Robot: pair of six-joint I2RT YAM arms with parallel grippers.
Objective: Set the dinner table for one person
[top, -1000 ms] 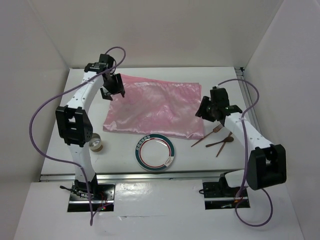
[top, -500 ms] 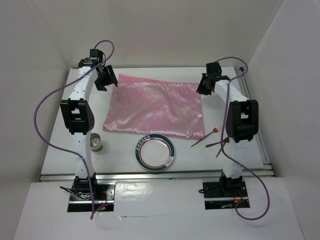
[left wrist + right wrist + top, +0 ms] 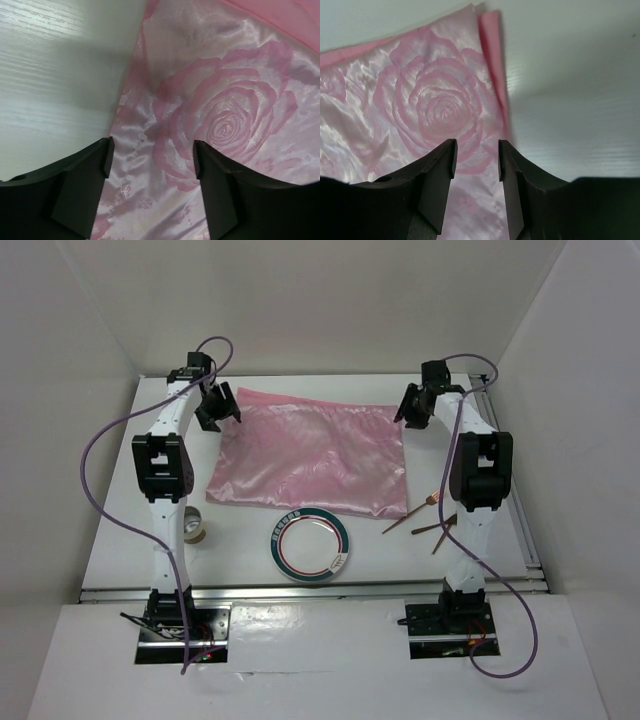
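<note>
From above, we see the dinner table (image 3: 375, 562) as a white tabletop filling the floor of the enclosure, with a metal rail along its near and right edges. A shiny pink cloth (image 3: 310, 455) lies across its far middle. Close to the near edge, at the centre, sits a round plate (image 3: 310, 546) with a dark green rim. A cup stands to its left, and brown cutlery (image 3: 432, 518) lies loosely bunched to its right, toward the right edge. The left gripper (image 3: 218, 405) hangs at the cloth's far left corner and the right gripper (image 3: 412, 408) at its far right corner.

In the left wrist view, the two dark fingers (image 3: 82, 192) stand wide apart with nothing pinched between them. Below them lies the cloth's rose pattern, with its edge and bare tabletop on the left. We cannot tell whether the tips touch the fabric.

In the right wrist view, the fingers (image 3: 436, 182) are parted more narrowly, about halfway, and also hold nothing. They are over a woven rose just inside the cloth's corner, with bare tabletop to the right.
</note>
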